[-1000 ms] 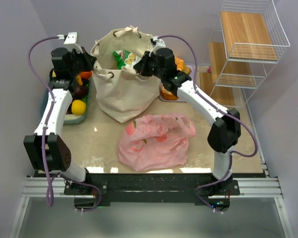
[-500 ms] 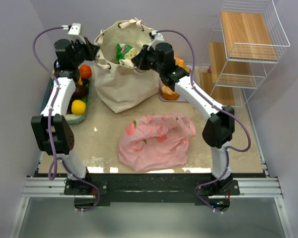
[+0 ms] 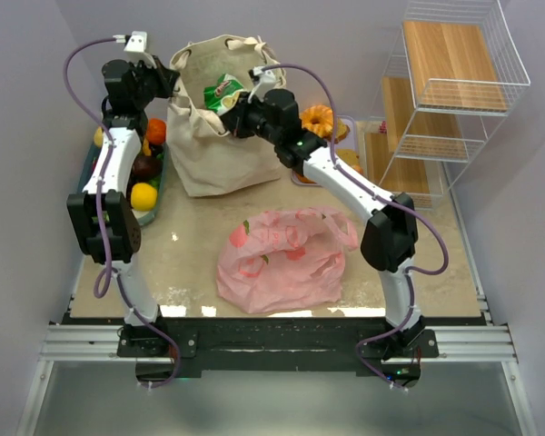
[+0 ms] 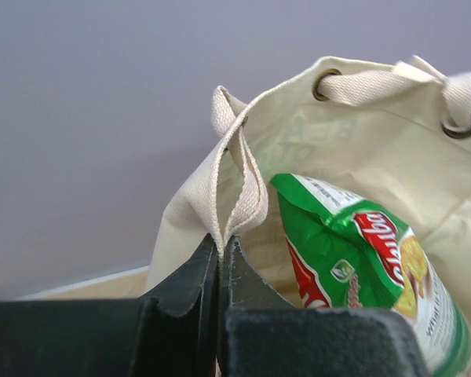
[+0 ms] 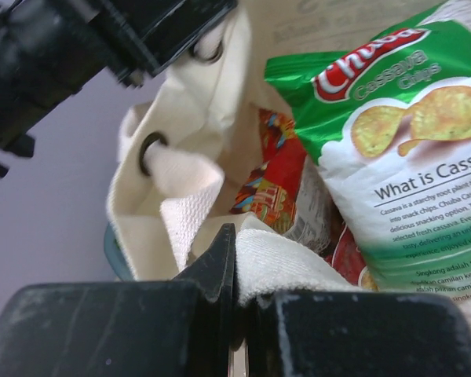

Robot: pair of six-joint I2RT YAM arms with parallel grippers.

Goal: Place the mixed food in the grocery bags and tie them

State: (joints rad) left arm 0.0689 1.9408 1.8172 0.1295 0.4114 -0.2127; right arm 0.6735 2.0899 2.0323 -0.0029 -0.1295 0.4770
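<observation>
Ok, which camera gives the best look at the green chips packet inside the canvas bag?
The right wrist view: the green chips packet looms large and its printing is readable. The left wrist view shows its crinkled top at an angle. The top external view shows only a small green patch in the canvas bag.

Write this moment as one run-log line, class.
left gripper: shut on strap of cream canvas tote | right gripper: shut on opposite strap | green crinkly snack packet: inside tote | pink plastic bag: lying free

The beige table (image 3: 186, 263) carries 2 bags (cream tote (image 3: 213, 159), pink plastic bag (image 3: 282, 259)) and a teal bin (image 3: 145, 216).
</observation>
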